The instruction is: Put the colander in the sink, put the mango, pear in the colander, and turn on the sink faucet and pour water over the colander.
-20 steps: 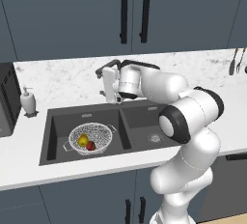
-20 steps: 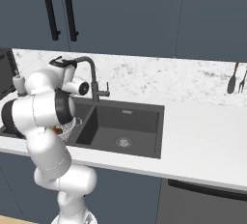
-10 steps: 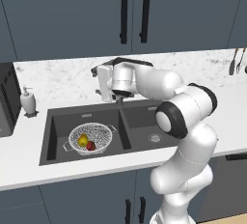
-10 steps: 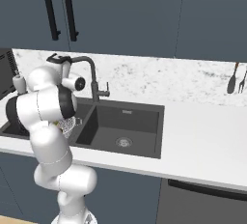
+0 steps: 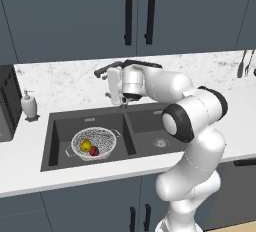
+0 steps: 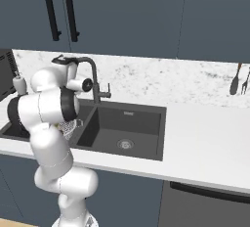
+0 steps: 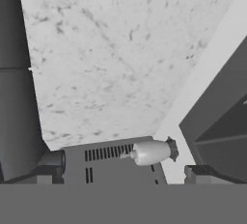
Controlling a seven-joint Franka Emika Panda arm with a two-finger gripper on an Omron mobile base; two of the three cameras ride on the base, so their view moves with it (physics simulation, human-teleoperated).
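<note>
The wire-mesh colander [image 5: 95, 140] sits in the left basin of the dark sink [image 5: 150, 121]. Inside it lie the yellow pear [image 5: 86, 146] and the red mango [image 5: 94, 150]. Behind the divider rises the sink faucet [image 5: 102, 69], with its side lever [image 6: 106, 94] visible from the right. No water is visible. My gripper [image 5: 111, 90] is level with the faucet's post and points left along the counter. In the hand view the gripper [image 7: 123, 174] is open and empty, with its left fingertip [image 7: 48, 162] next to the end of the faucet spout.
A white soap dispenser [image 5: 28, 105] stands on the counter left of the sink, next to a dark appliance [image 5: 5, 106]. Dark utensils [image 6: 237, 81] hang at the far right by the backsplash. Cabinet doors with black handles [image 5: 137, 11] are above.
The hand has swung a little up and back to the right, and turned at the faucet. Its jaws stay open. Colander and fruit have not moved.
</note>
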